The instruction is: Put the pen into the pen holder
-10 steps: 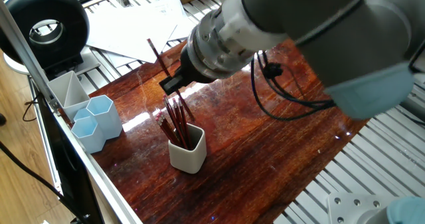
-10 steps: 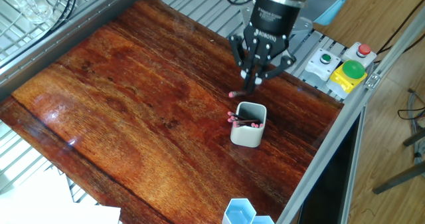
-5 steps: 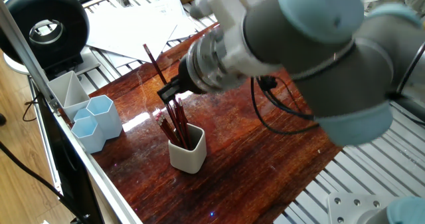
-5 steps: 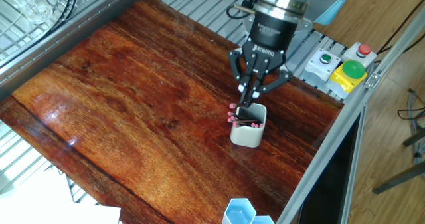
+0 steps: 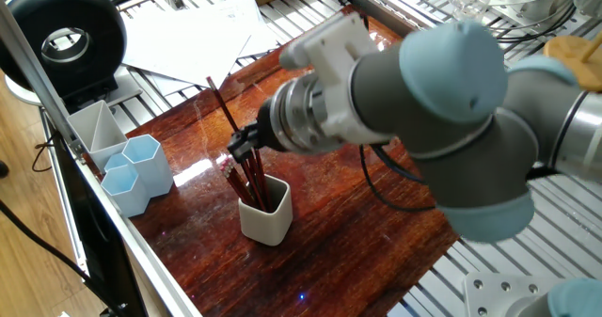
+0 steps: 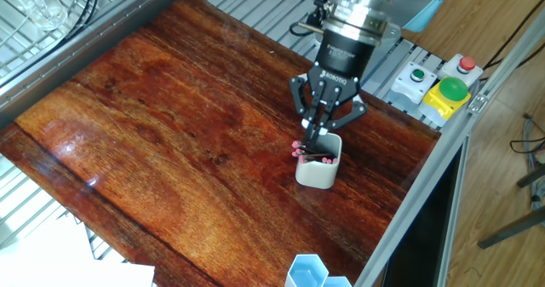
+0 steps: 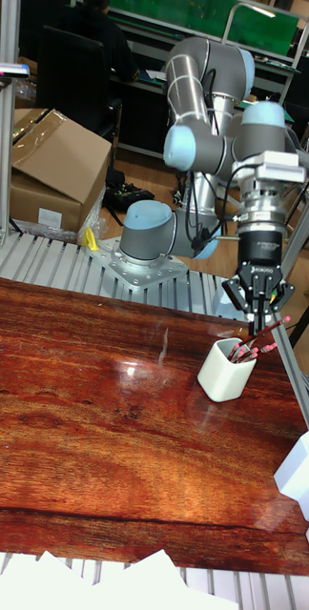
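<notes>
Off-white pen holder (image 6: 318,173) with the gripper (image 6: 318,134) positioned directly above its mouth.

Red-brown wooden table (image 6: 170,125) carries the pen holder near its edge, with several dark red pens already standing in it, leaning to one side. The gripper fingers (image 7: 253,307) are clamped on one pen (image 5: 226,119); the pen is tilted, its lower end inside the holder among the others and its upper end projecting past the fingers. Pale blue hexagonal cups (image 5: 138,171) stand near the holder, apart from it.
</notes>
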You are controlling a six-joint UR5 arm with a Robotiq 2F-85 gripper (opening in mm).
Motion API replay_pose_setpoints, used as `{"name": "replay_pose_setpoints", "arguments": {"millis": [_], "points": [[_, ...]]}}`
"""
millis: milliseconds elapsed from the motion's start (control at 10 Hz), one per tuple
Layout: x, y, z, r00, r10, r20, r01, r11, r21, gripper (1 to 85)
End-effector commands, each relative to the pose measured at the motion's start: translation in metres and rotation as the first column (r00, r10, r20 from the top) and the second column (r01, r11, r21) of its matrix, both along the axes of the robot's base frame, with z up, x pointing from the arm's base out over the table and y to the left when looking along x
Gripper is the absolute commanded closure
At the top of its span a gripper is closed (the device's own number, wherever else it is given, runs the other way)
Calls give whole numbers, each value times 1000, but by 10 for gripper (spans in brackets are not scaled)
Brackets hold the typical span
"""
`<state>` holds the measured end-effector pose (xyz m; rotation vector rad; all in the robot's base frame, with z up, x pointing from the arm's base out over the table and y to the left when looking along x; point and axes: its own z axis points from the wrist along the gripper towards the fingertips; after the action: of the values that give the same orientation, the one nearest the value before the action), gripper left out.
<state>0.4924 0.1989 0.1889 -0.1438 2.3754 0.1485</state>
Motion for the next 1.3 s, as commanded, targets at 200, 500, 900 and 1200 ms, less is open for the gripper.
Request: {"name": "replay_pose_setpoints", "arguments": {"millis": [200,500,900,1200], "points": [[-7,-2,-21,999,-21,29,21,1000,-6,847],[-15,-6,-32,999,-26,30,26,1000,-2,847],[-34,1,-47,998,26,-54,-27,999,-16,620],[-39,2,-49,996,45,-80,-47,999,-21,457]]}}
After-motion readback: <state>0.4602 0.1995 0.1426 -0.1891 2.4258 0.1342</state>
